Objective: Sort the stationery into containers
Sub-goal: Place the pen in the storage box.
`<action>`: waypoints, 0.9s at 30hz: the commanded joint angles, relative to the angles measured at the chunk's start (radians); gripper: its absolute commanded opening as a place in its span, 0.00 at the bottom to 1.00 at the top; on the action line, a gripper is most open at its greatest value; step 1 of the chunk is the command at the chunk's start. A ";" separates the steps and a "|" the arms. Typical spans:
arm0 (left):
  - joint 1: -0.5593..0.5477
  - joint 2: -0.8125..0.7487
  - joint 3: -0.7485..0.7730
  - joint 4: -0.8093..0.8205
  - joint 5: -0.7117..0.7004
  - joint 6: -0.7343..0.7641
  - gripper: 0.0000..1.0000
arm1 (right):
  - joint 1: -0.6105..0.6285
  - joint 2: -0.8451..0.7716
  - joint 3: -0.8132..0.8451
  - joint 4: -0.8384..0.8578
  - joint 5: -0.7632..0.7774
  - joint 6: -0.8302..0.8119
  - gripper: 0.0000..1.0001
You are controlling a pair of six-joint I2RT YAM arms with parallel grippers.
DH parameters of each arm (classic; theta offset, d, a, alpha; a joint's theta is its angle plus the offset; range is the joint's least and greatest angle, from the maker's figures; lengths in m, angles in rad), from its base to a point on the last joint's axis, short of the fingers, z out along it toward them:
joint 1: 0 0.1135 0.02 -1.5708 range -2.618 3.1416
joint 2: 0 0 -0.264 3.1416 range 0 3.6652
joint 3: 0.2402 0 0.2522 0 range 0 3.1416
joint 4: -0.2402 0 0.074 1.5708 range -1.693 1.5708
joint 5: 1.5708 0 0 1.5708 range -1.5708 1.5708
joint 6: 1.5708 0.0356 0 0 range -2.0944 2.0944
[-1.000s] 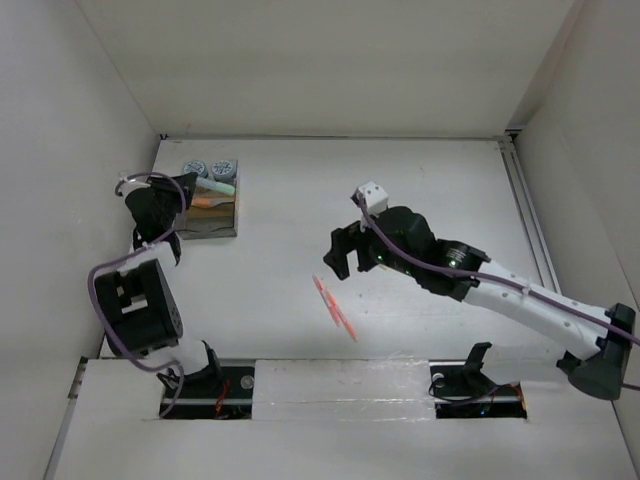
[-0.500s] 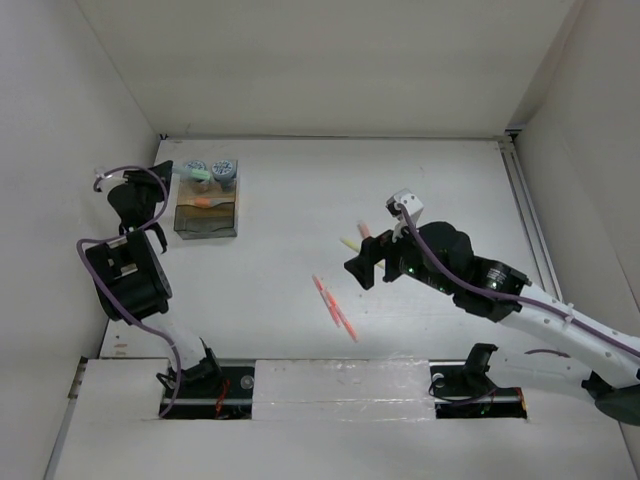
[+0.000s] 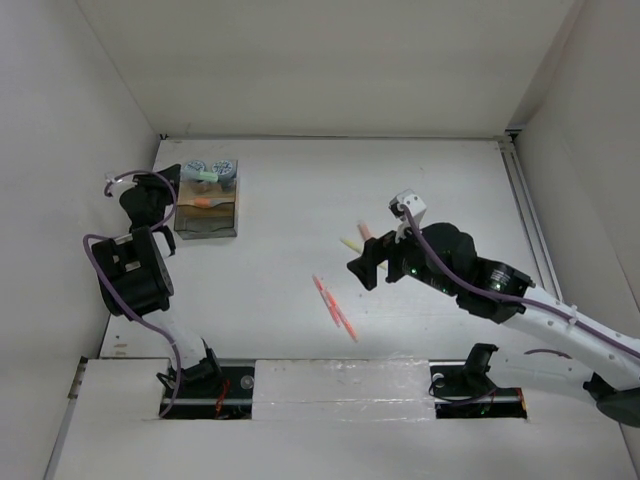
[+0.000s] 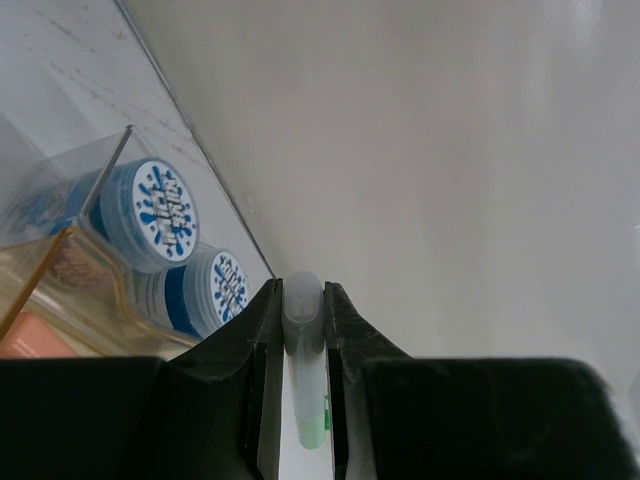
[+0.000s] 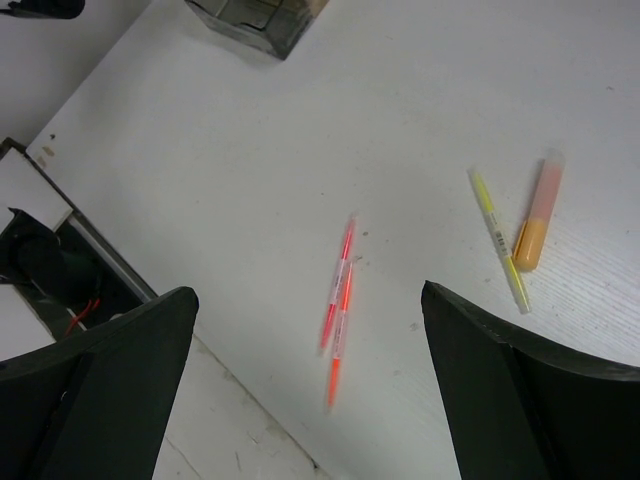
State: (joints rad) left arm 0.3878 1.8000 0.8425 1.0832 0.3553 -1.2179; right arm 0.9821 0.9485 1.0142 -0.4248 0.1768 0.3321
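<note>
- Left gripper (image 4: 303,290), at the upper left of the top view, was clamped narrowly on a light green highlighter (image 4: 310,420) with a frosted cap, just beside the organiser tray (image 3: 206,230).
- Two blue-and-white cylinders (image 4: 160,205) sat at the tray's upper end; the print on their tops was too small to read.
- Right gripper (image 5: 308,292) hung spread wide, holding nothing, above two pink-red pens (image 5: 340,290) at mid-frame.
- A pale yellow pen (image 5: 497,235) and an orange highlighter (image 5: 537,218) lay side by side at the right; their labels were unreadable.

Tray (image 5: 262,25) cut at top edge, highlighter (image 4: 303,305) mostly in view btwn jaws
</note>
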 commanded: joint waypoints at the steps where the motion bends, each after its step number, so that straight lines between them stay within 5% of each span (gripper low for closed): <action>1: -0.001 -0.005 -0.036 0.083 -0.018 -0.022 0.00 | 0.000 -0.031 0.021 -0.002 0.006 -0.013 1.00; 13: -0.001 0.025 -0.046 0.029 -0.007 0.004 0.00 | 0.000 -0.080 0.001 -0.012 -0.003 -0.013 1.00; 27: -0.001 0.036 -0.074 0.058 0.002 0.004 0.47 | 0.009 -0.099 0.001 -0.012 -0.022 -0.013 1.00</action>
State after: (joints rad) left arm 0.3878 1.8446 0.7753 1.0752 0.3485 -1.2266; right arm 0.9825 0.8688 1.0142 -0.4469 0.1719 0.3290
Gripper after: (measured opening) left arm 0.448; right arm 0.999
